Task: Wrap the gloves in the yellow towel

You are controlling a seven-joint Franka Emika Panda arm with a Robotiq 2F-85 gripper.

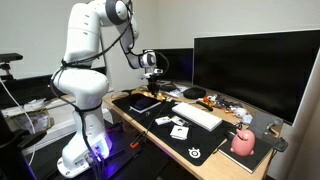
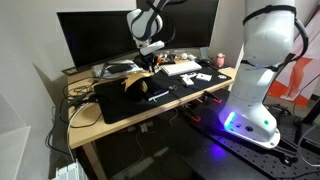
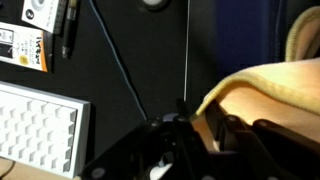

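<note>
The yellow towel (image 3: pixel 270 80) fills the right of the wrist view as a soft folded mound on the black desk mat (image 3: pixel 150 60). My gripper (image 3: pixel 205 135) comes in at the bottom edge. Its dark fingers stand a little apart, and the towel's near edge lies between and over them. In both exterior views the gripper (image 2: pixel 148 60) (image 1: pixel 152 75) hangs low over the mat, just above a tan bundle (image 2: pixel 133 83). I cannot make out the gloves; the towel may cover them.
A white keyboard (image 3: pixel 35 120) (image 1: pixel 197 115) lies on the mat beside the towel. Cards and pens (image 3: pixel 30 40) lie beyond it, and a thin cable (image 3: pixel 115 60) crosses the mat. A large monitor (image 1: pixel 255 70) stands at the back of the desk. A pink object (image 1: pixel 243 143) sits near one end.
</note>
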